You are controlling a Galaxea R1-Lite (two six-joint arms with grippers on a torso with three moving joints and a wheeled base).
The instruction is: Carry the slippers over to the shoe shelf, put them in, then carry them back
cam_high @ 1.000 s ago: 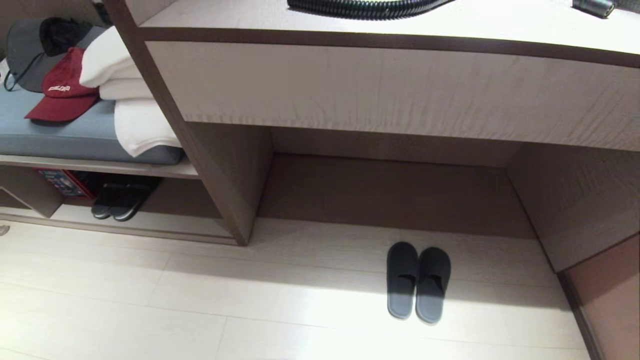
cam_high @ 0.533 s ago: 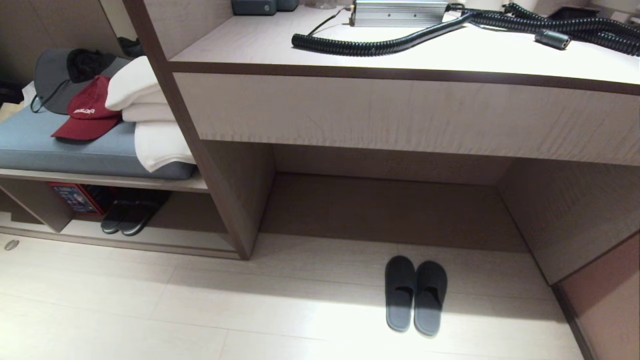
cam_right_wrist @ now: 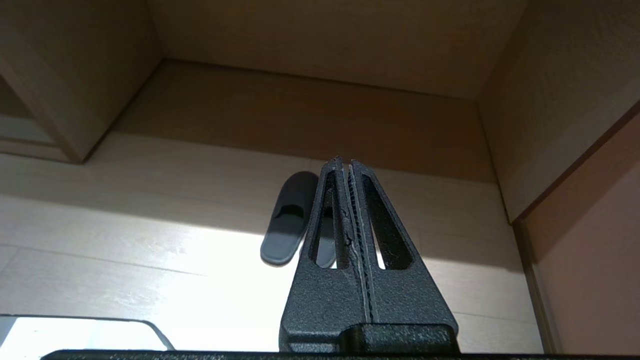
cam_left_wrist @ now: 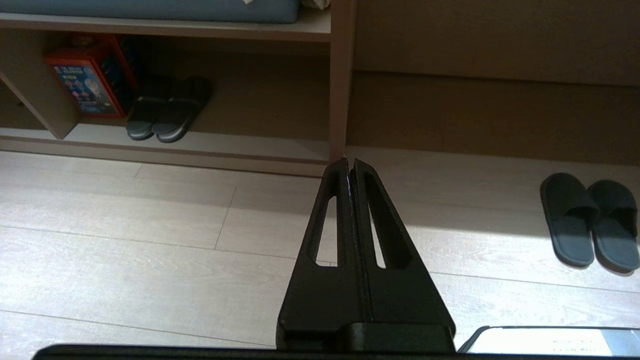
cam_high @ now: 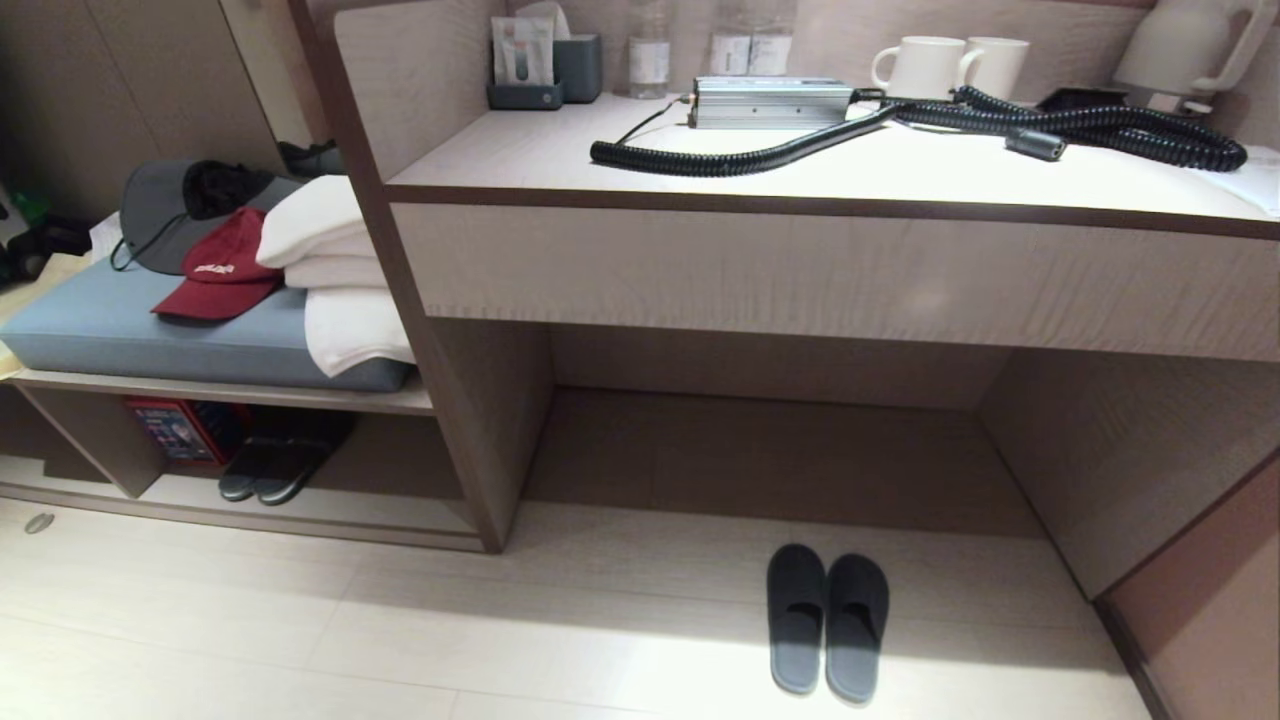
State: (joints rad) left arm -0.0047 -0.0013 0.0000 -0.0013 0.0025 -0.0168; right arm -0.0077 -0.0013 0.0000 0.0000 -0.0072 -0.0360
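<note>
Slippers (cam_high: 827,622) lie side by side on the floor (cam_high: 300,640), just in front of the desk (cam_high: 800,180) recess, toes pointing into it. They look light and soft, with a flexible sole, so I think the wide strap or both inner edges pinched together is the best hold. The shoe shelf (cam_high: 330,510) at the left already keeps another dark pair (cam_high: 275,470). Both the left end effector (cam_left_wrist: 350,167) and the right end effector (cam_right_wrist: 345,165) are pressed together and empty. The right slipper is partly hidden behind the right end effector's fingers.

Bright glare patch on the pale floor (cam_high: 560,640), deep shadow inside the desk recess (cam_high: 780,450), sharp focus.
</note>
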